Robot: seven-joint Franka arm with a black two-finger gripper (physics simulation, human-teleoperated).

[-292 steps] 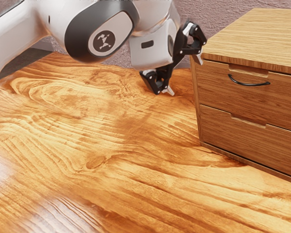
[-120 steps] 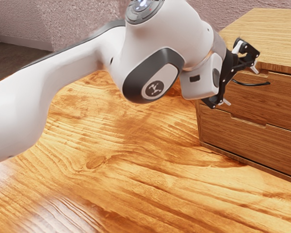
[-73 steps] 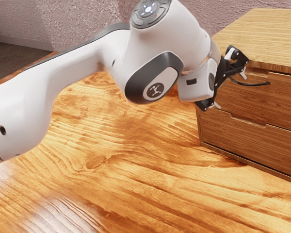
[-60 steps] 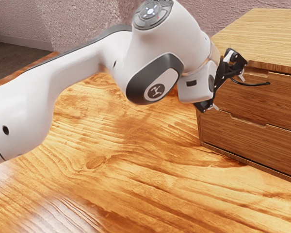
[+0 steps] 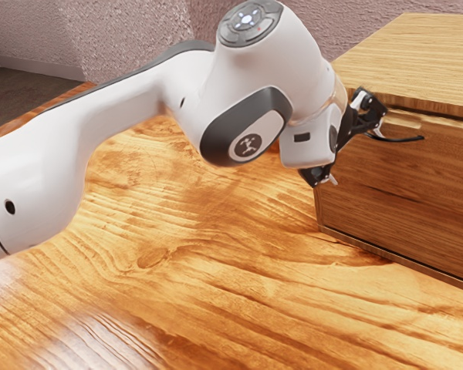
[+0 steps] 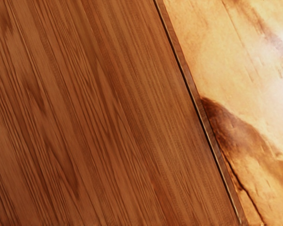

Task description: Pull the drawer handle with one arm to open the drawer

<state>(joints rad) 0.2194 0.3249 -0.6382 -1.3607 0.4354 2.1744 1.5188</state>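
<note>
Wood-grain tabletop (image 5: 177, 254) spreads below your arm as your gripper (image 5: 351, 146), fingers spread wide, meets the cabinet (image 5: 417, 54) front, upper finger beside the drawer handle (image 5: 401, 139).

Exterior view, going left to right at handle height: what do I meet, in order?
White robot arm → its black jaws, spread open → thin black curved drawer handle.
</note>
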